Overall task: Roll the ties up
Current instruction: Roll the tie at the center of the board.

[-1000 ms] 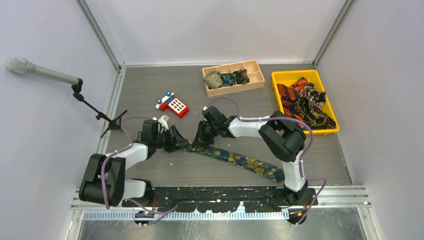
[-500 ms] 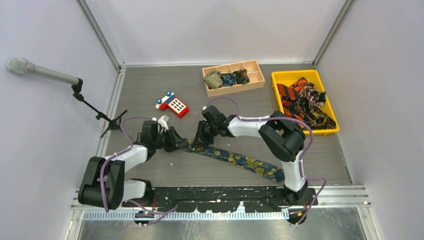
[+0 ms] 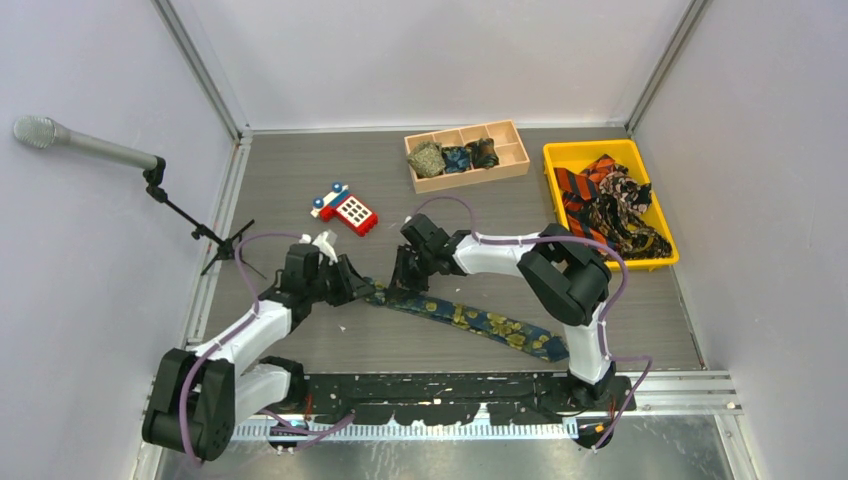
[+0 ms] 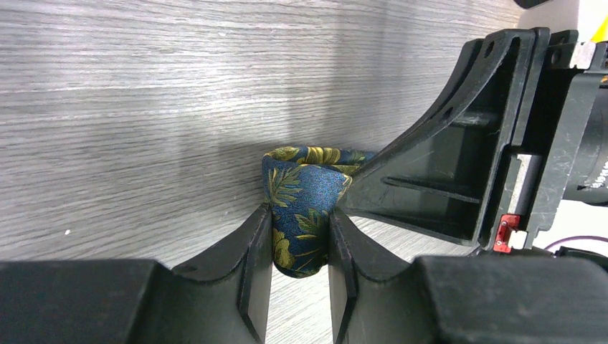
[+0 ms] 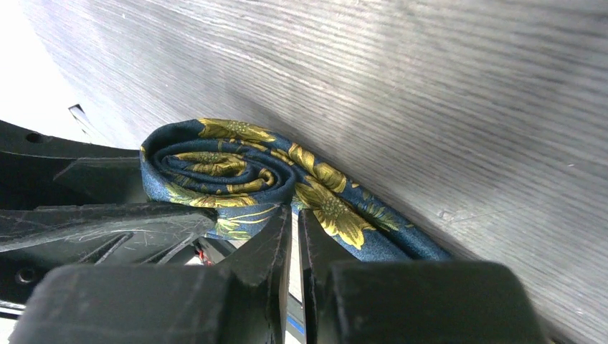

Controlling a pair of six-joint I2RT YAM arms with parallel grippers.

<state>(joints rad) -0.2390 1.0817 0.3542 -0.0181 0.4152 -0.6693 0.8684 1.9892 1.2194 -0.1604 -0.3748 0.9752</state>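
A navy tie with yellow-gold flowers (image 3: pixel 480 322) lies on the table, its left end rolled into a small coil (image 5: pixel 215 166). My left gripper (image 3: pixel 358 284) is shut on that coil (image 4: pixel 305 215), one finger on each side. My right gripper (image 3: pixel 400 278) faces it from the right. In the right wrist view its fingers (image 5: pixel 276 244) are almost together with nothing between them, tips against the tie where the coil meets the flat tail. Three rolled ties sit in a wooden box (image 3: pixel 512 160). Loose orange-striped and dark ties fill a yellow tray (image 3: pixel 560 152).
A red-and-blue toy phone (image 3: pixel 345 210) lies behind the left gripper. A microphone on a stand (image 3: pixel 90 146) reaches in from the left wall. Walls close off the left, back and right sides.
My left arm's elbow has dropped down and left while its gripper stays on the coil. My right gripper has shifted slightly left, and the tie's tail has moved a little.
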